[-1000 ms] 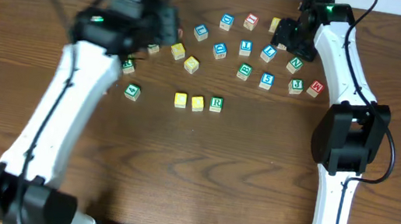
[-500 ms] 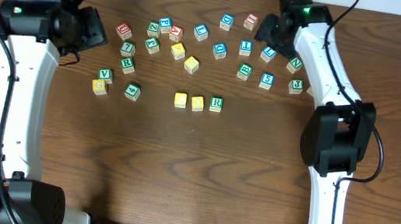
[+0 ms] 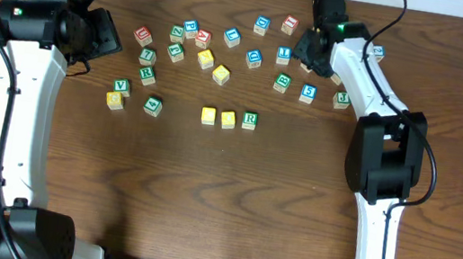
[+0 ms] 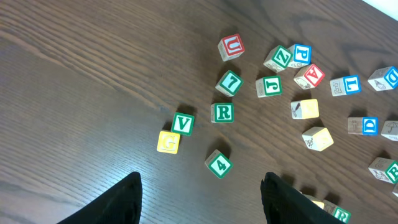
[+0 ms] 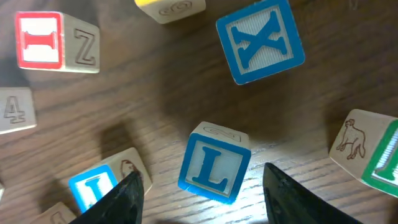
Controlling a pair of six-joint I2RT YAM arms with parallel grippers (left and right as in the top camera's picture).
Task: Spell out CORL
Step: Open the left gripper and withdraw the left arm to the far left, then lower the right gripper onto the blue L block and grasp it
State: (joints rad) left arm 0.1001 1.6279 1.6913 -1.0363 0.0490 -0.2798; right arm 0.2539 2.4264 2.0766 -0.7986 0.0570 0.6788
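Near the counter's (image 3: 204, 198) centre, two yellow cubes (image 3: 208, 115) and the green R (image 3: 250, 119) sat in a row. At one o'clock from them, the right tool (image 5: 202, 183) stood wide astride the blue L (image 5: 214, 163). The left tool (image 4: 200, 198) hung wide and empty at ten o'clock.

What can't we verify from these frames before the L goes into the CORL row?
The L block: in overhead, hidden under the right pincer; only the right wrist shows it.
The two yellow blocks beside the R block: overhead, tops too small to read any letter.
The green-faced block: right wrist, letter cut off by the right edge.
Pincer height over the table: no view settles it.
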